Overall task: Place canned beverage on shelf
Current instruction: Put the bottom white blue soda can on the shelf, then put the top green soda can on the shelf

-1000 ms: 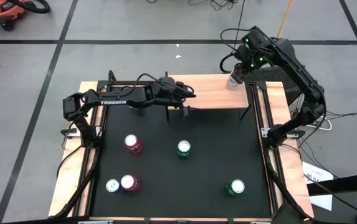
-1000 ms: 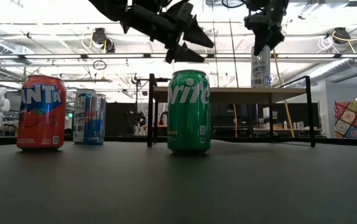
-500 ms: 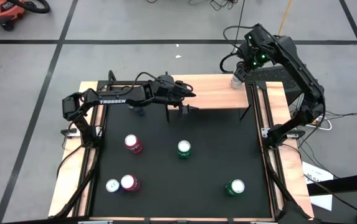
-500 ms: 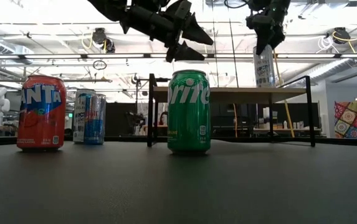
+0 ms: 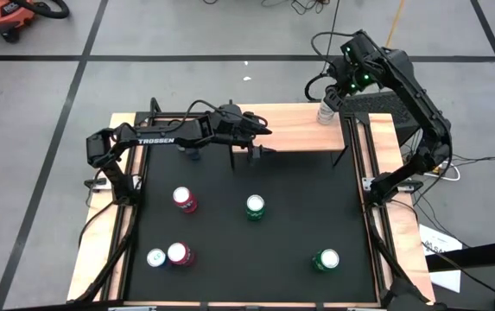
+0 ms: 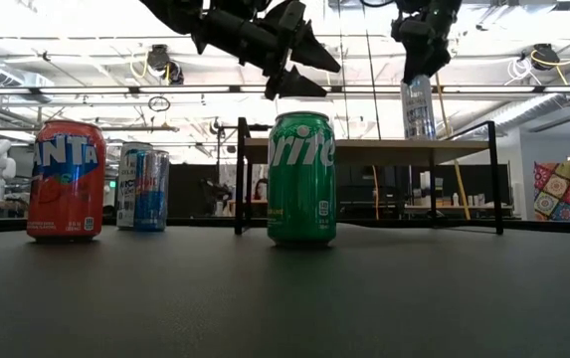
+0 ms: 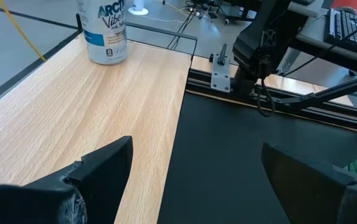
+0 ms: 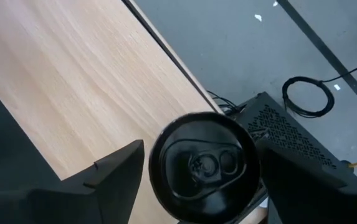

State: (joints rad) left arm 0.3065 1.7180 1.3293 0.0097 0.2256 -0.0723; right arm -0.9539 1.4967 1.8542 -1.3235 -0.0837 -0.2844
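A: Where is the can (image 5: 326, 112)?

B: Upper right of the high view, upright on the shelf (image 5: 290, 130), at its right end near the far edge.

A: Right gripper (image 5: 337, 90)?

B: Directly above the can, fingers spread, clear of its sides.

A: Left gripper (image 5: 260, 132)?

B: Frame centre, over the shelf's front edge, fingers spread, empty. Bare plank between it and the can.

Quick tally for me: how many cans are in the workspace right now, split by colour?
Green cans: 2, one mid-table and one near the front right.
Red cans: 2, one left of centre and one at the front left.
Blue-and-silver cans: 2, one beside the front red one and one at the back left.
White-and-blue cans: 2, one standing on the shelf and one at the back left.
Total: 8 cans.
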